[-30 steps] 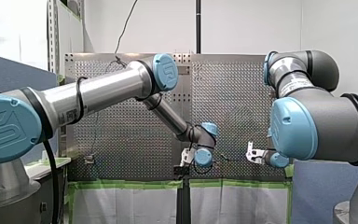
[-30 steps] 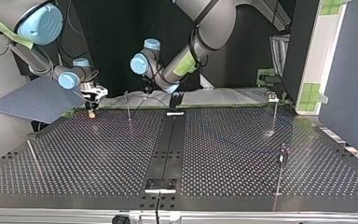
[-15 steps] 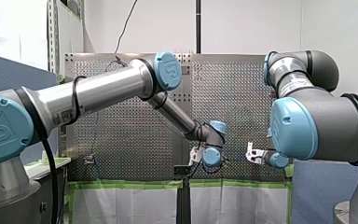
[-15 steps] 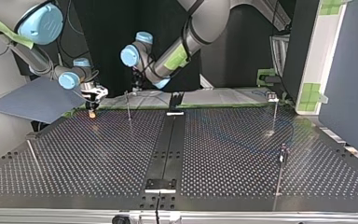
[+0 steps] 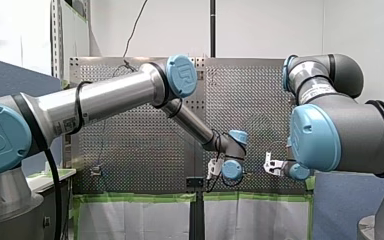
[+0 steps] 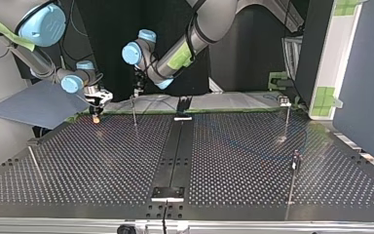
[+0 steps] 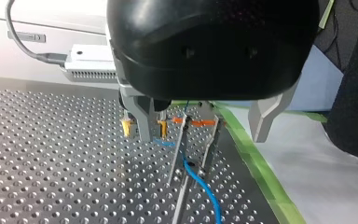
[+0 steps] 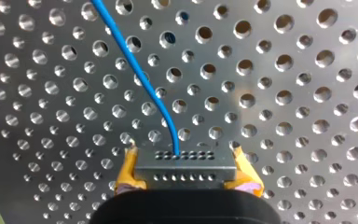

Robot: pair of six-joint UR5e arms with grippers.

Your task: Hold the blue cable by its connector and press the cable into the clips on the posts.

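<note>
In the right wrist view my right gripper (image 8: 185,175) is shut on a grey connector (image 8: 184,161), yellow pads (image 8: 126,175) on both of its sides. The blue cable (image 8: 140,70) runs from the connector away over the perforated table. In the top view my right gripper (image 6: 96,108) hangs low at the far left edge of the table. My left gripper (image 6: 136,91) hovers above a thin post (image 6: 134,111) next to it. In the left wrist view my left gripper (image 7: 201,137) stands open wide, over the post (image 7: 179,149) with an orange clip (image 7: 193,122) and the blue cable (image 7: 200,182).
Other thin posts stand at the top view's right (image 6: 287,119) (image 6: 293,178) and near left (image 6: 34,163). A black rail (image 6: 173,151) runs down the table's middle. Green tape (image 7: 256,172) marks the table edge beside my left gripper. A blue-grey panel (image 6: 39,105) lies beyond my right gripper.
My left arm has swung toward the top view's left, from near the middle rail to above the post beside my right gripper. My right arm has not moved.
</note>
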